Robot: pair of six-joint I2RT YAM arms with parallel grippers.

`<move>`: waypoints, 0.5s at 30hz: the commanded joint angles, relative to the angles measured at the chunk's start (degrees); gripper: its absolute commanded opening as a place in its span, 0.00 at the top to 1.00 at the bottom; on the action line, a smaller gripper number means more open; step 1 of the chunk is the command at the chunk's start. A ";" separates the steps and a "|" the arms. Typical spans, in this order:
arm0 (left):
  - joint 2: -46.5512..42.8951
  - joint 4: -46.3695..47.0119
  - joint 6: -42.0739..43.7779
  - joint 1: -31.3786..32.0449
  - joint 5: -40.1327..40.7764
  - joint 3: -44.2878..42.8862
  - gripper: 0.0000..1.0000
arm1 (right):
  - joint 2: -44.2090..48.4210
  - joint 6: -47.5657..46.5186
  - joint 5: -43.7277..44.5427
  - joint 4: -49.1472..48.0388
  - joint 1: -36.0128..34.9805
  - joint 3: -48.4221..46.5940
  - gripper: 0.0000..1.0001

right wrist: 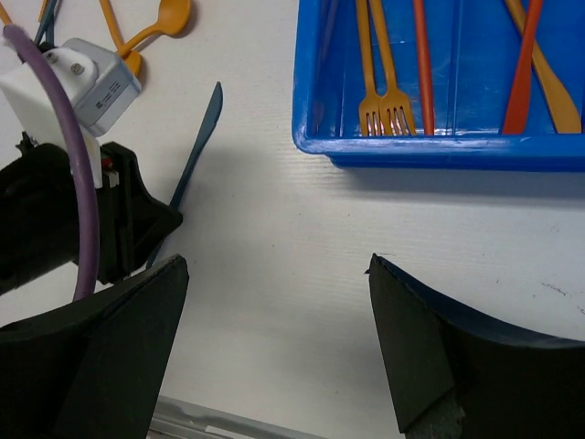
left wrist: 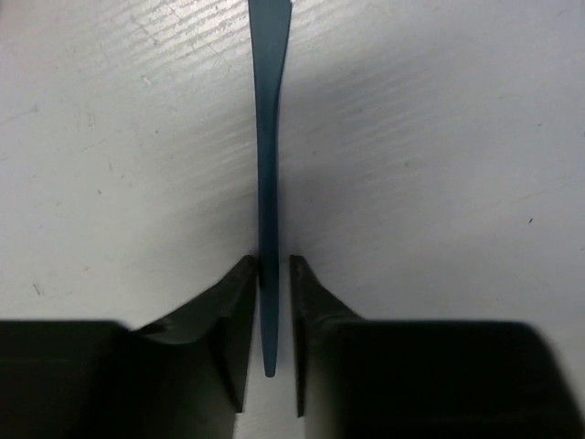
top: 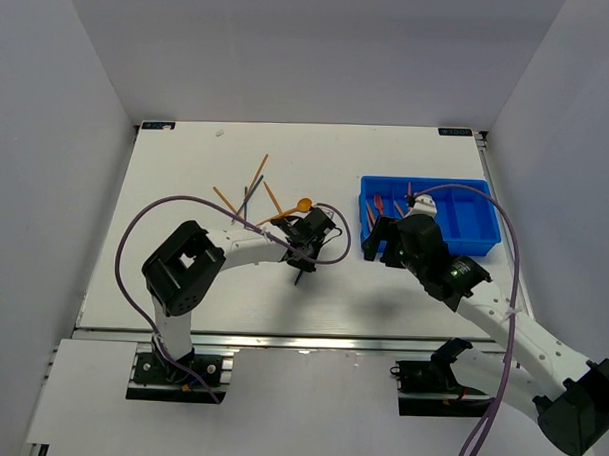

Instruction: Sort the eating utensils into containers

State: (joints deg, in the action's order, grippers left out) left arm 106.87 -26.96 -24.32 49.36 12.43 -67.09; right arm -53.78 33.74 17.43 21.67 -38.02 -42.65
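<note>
Left pincer (left wrist: 271,338) closing on dark blue utensil (left wrist: 268,183), long axis straight ahead

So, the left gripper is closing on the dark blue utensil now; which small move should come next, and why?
Probably lift it and carry it right toward the blue tray. The left gripper is closing on the dark blue utensil, which is still over the bare table, outside the tray.

Bare table (right wrist: 302,274) lies between left arm (right wrist: 55,210) and tray (right wrist: 430,146).
</note>
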 commanded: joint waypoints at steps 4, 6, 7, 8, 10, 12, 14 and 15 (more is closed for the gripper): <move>2.38 -3.71 0.41 -0.41 -2.85 0.11 0.76 | 2.80 -2.36 -1.61 1.44 -0.30 -2.26 0.16; 2.73 -4.24 0.41 -0.50 -3.28 0.73 0.76 | 3.50 -2.53 -2.31 1.36 -0.21 -2.08 0.15; 2.90 -4.41 0.41 -0.50 -3.46 1.52 0.79 | 4.11 -2.62 -2.66 1.27 -0.30 -2.00 0.15; 3.08 -4.42 0.58 -0.41 -3.63 1.87 0.87 | 4.47 -2.62 -2.93 0.92 -0.30 -1.82 0.15; 3.52 -4.42 0.50 -0.50 -3.99 2.92 1.00 | 5.08 -2.80 -4.15 -0.22 -0.21 -1.12 0.14; 3.26 -4.15 0.24 -0.50 -3.99 3.63 1.00 | 5.44 -4.02 -6.70 -2.06 -0.30 0.02 0.11; 2.21 -4.06 -0.55 -0.50 -3.29 4.33 1.00 | 5.35 -3.34 -8.11 -6.61 -0.21 2.83 0.11; 0.11 -3.89 -0.91 -0.41 -2.76 4.60 1.00 | 5.09 -1.67 -8.20 -7.86 -0.21 3.88 0.11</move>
State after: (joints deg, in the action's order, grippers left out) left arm 106.63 -26.22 -24.23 49.10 10.72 -66.46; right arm -48.82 31.29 11.88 19.75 -38.02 -41.10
